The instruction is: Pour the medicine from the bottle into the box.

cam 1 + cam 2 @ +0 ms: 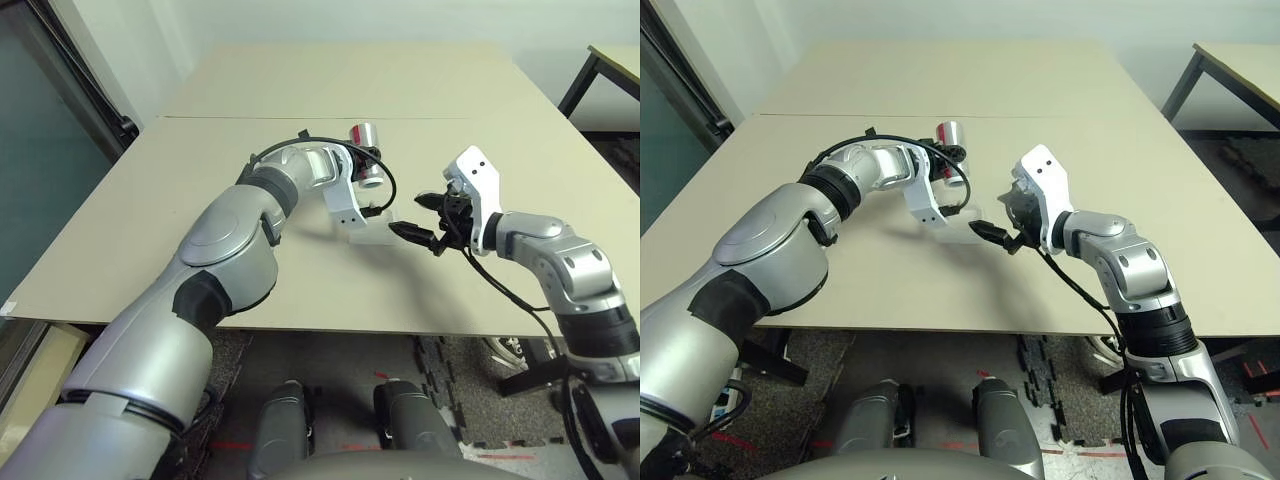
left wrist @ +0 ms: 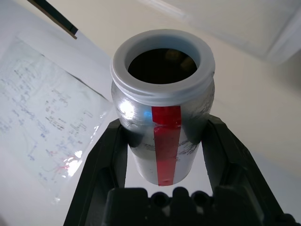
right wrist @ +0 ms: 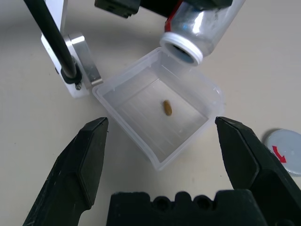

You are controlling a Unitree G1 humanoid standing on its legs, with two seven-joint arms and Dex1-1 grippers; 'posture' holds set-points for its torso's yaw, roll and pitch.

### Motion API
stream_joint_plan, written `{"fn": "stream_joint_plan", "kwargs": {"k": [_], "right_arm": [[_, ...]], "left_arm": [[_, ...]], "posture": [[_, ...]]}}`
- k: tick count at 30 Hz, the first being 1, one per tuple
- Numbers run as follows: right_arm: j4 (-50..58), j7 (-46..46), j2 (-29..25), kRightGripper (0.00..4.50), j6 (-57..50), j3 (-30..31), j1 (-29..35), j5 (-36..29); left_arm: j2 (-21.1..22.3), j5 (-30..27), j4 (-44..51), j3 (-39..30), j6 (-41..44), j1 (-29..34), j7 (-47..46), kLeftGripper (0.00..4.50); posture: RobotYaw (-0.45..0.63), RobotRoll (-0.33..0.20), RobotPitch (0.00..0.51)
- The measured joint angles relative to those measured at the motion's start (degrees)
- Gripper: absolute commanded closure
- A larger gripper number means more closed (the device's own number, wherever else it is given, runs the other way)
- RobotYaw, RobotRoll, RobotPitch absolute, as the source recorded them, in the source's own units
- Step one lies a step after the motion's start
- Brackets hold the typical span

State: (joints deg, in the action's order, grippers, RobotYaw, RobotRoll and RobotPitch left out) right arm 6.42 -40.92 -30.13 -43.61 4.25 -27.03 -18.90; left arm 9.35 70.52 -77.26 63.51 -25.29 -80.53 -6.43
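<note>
Two grippers meet at mid-table. Your left gripper (image 2: 162, 188) has its jaws clamped on the silver bottle (image 3: 202, 26), red stripe showing, and holds it tipped with its open white mouth just above the far corner of the clear box (image 3: 157, 110), so anything inside falls into it. One brownish pill (image 3: 167, 108) already lies on the box floor, so the pour looks done. Your right gripper (image 3: 160, 155) waits on the right side of the box, jaws spread wide and holding nothing, seemingly ready to steady it. To the right, the grey cap (image 3: 284, 153) rests on the table (image 1: 200, 200)
</note>
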Motion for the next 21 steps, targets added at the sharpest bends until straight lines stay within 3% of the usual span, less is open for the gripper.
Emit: {"fn": "stream_joint_plan", "kwargs": {"k": [2, 4, 7, 10, 15, 18, 21], "right_arm": [[0.0, 0.0, 0.0, 0.0, 0.02, 0.0, 0.01, 0.0], [0.0, -0.01, -0.03, 0.0, 0.02, 0.0, 0.01, 0.0], [0.01, -0.02, -0.17, 0.0, 0.02, 0.0, 0.01, 0.0], [0.02, -0.15, -0.3, 0.0, 0.02, 0.0, 0.01, -0.01], [-0.01, -0.54, -0.89, 0.0, -0.01, 0.0, 0.01, -0.01], [-0.27, -1.09, -0.9, 0.0, -0.01, 0.01, -0.01, -0.01], [-1.07, -1.25, -0.8, 0.0, -0.01, 0.04, -0.16, 0.0]], "left_arm": [[0.07, -1.22, -0.09, -1.28, -0.08, 0.17, 0.67, 2.02], [0.2, -6.8, -0.2, -7.23, -0.64, 0.76, 4.4, 2.02], [-0.66, -21.56, -0.29, -22.65, 0.52, 1.69, 13.94, 2.02], [-1.32, -32.26, -0.03, -33.64, 3.8, 1.69, 20.27, 2.02], [-1.11, -53.07, 0.28, -56.35, 16.73, 3.21, 24.93, 2.02], [0.05, -61.12, 0.58, -65.09, 21.44, 6.48, 23.67, 2.02], [0.52, -64.68, 0.85, -69.25, 23.36, 9.58, 22.31, 2.02]], "posture": [[-0.2, 0.0, 0.024], [-0.19, 0.0, 0.023], [-0.18, 0.0, 0.024], [-0.16, 0.0, 0.026], [-0.13, 0.0, 0.031], [-0.11, 0.0, 0.032], [-0.09, 0.0, 0.042]]}}
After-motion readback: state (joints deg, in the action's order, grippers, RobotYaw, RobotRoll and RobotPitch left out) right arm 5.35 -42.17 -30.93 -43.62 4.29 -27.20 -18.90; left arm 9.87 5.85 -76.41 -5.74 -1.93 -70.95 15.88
